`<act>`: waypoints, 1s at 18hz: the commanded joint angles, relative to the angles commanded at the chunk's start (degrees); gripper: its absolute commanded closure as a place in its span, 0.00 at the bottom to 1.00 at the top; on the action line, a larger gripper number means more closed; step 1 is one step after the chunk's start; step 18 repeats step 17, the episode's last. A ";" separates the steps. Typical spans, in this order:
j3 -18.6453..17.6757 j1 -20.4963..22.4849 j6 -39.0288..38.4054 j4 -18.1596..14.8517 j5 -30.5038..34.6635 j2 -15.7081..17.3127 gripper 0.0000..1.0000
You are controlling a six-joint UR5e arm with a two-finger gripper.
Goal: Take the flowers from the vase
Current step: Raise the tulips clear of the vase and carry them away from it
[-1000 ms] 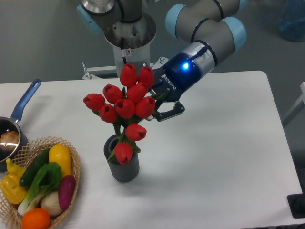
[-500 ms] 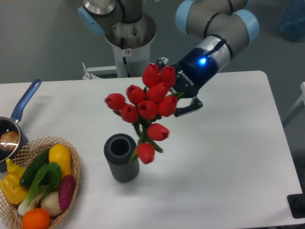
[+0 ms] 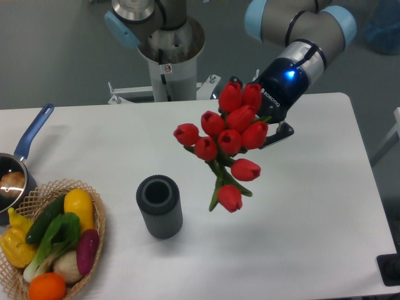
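The flowers [image 3: 228, 139] hang in the air right of the frame's centre, a bunch of red closed tulip buds with green stems and leaves, wholly clear of the vase [image 3: 159, 206] and up and to the right of it; the topmost buds sit close against the dark wrist of the arm, the lowest bud dangles at the bottom of the bunch with the stem ends beside it, above the white table [image 3: 300, 237]; the gripper [image 3: 270, 132] is at the upper right of the bunch, largely hidden behind the buds, with one dark finger [image 3: 281, 133] showing at the right edge of the blooms; it appears clenched on the flowers, since the bunch is carried off the table with nothing else touching it, though the contact itself is covered by the buds; a blue light glows on the wrist above the gripper; the vase stands upright at lower centre-left of the frame, a dark grey ribbed cylinder with its round mouth open and nothing in it, well apart from the bunch; at the lower left corner a wicker basket [image 3: 97, 240] holds coloured vegetables and fruit; at the left edge, above the basket, sits a steel saucepan [image 3: 12, 178] with a blue handle pointing toward the upper right; the arm's base [image 3: 169, 47] rises at the top centre behind the table.
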 joint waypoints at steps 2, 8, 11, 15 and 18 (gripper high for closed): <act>0.00 0.09 1.06 0.00 1.22 -0.36 0.57; 0.09 0.00 3.70 0.09 3.78 -1.41 0.56; -0.52 0.00 5.36 0.00 3.87 -1.41 0.56; -0.61 0.17 5.54 0.00 3.87 -1.41 0.56; -0.79 0.26 5.54 0.00 3.87 -1.41 0.56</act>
